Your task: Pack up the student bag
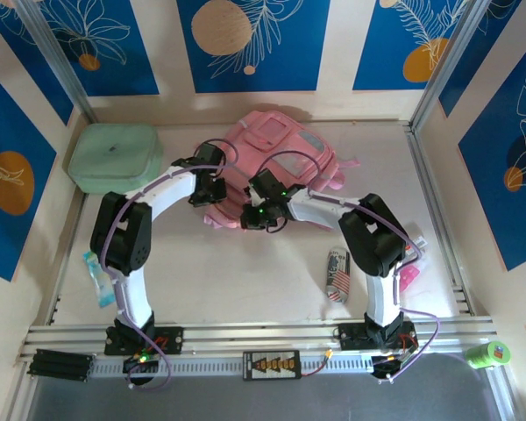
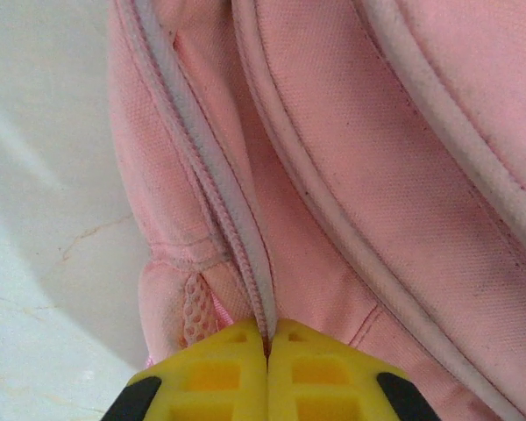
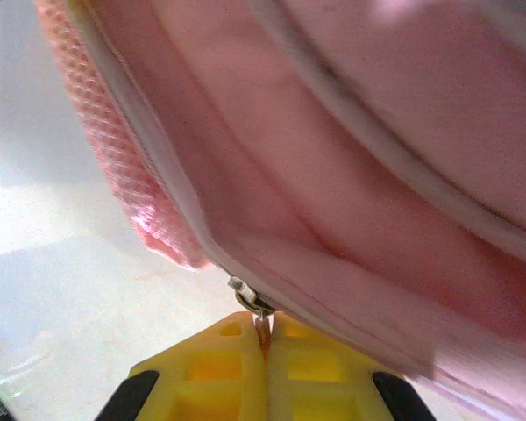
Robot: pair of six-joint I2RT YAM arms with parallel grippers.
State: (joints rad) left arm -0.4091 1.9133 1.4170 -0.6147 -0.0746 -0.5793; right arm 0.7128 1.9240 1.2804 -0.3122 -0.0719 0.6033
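Left gripper (image 2: 267, 340) pinches student bag (image 2: 359, 175); soft pink, pale-piped zips.

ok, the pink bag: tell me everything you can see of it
The bag is soft pink woven fabric with pale grey piping and zip strips, pale panels on its front pockets, pink straps and a pink mesh patch at one side. It lies slumped, front up, at the far middle of the table. The left claw is shut on a pale zip strip at its near-left edge. The right claw is shut on a small metal zip pull.
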